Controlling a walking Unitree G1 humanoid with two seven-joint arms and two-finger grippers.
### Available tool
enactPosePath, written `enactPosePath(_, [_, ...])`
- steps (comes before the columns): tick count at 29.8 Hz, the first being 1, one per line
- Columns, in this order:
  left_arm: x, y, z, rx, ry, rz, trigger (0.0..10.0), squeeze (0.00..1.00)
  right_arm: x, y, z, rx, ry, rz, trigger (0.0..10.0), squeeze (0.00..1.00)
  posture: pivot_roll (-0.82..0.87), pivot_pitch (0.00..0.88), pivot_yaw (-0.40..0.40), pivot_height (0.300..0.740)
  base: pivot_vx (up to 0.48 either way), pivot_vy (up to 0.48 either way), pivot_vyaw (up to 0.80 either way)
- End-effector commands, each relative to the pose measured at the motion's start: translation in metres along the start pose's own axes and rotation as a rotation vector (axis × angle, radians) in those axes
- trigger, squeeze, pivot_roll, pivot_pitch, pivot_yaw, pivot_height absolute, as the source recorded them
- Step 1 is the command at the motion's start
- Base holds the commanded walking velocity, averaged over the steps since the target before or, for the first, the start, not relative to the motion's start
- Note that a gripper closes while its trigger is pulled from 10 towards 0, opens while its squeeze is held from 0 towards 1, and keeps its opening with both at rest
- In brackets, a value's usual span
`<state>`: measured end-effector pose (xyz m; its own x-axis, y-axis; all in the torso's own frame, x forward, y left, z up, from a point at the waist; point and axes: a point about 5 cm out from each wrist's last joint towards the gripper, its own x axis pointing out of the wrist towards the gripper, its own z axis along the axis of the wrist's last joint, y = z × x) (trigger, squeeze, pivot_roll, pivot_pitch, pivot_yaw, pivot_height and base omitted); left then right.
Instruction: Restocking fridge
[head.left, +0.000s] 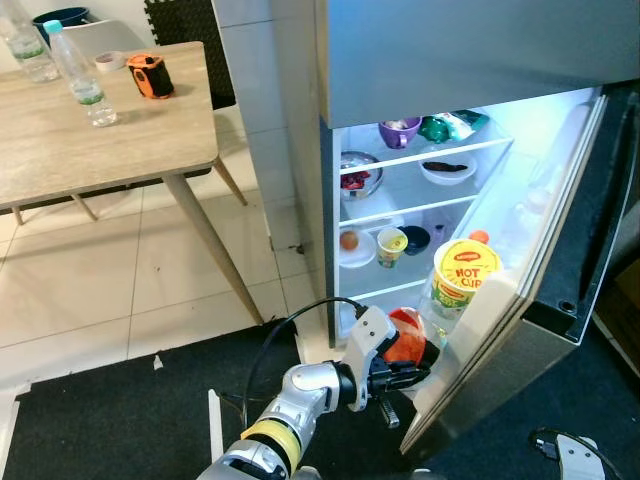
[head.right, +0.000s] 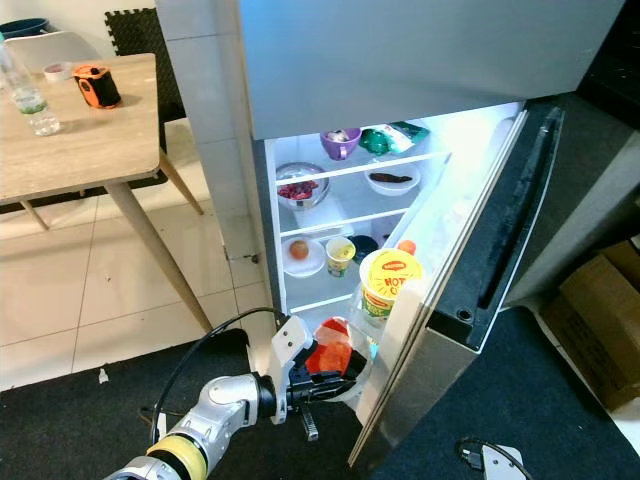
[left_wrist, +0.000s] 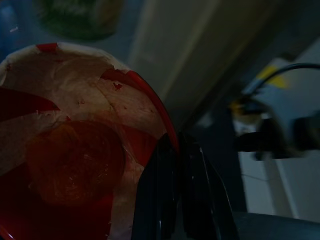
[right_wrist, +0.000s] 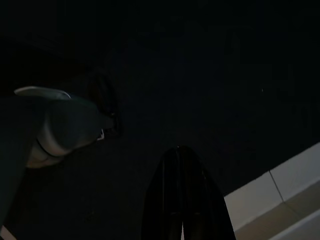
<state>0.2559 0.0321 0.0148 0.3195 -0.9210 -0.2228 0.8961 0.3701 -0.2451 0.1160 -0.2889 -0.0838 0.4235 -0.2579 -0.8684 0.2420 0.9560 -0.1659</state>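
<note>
While your left claw (head.left: 405, 368) grips the red-and-white bowl low at the open fridge's bottom edge, a yellow-lidded cup (head.left: 462, 272) reading "HOT CUP" sits on the door shelf (head.left: 480, 312) above it.

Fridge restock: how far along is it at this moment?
Done: the fridge door is open and the shelves already hold bowls, a cup and a Hot Cup tub in the door rack. In hand: the left tool holds a red-and-white bowl low at the fridge opening. Left: placing the bowl inside and closing the door.
</note>
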Motion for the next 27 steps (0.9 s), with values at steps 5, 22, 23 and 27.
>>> enactPosePath(5, [-0.057, 0.029, -0.048, -0.065, 0.211, 0.344, 10.0, 0.0, -0.002, -0.002, -0.014, 0.031, 0.049, -0.013, 10.0, 0.0, -0.04, 0.067, 0.002, 0.74, 0.0, 0.0, -0.78])
enactPosePath(22, [-0.169, 0.001, -0.149, -0.209, 0.683, 0.787, 10.0, 0.0, -0.003, 0.005, -0.024, 0.051, 0.082, 0.009, 10.0, 0.0, -0.03, 0.067, 0.004, 0.74, 0.0, 0.0, -0.78])
enactPosePath(23, [-0.169, 0.001, -0.149, -0.209, 0.683, 0.787, 10.0, 0.0, -0.003, 0.005, -0.024, 0.051, 0.082, 0.009, 10.0, 0.0, -0.03, 0.067, 0.004, 0.74, 0.0, 0.0, -0.77])
enactPosePath(27, [-0.174, -0.007, -0.157, -0.201, 0.742, 0.797, 10.0, 0.0, -0.003, 0.007, -0.024, 0.058, 0.08, 0.018, 10.0, 0.0, -0.03, 0.067, 0.006, 0.74, 0.0, 0.0, -0.77])
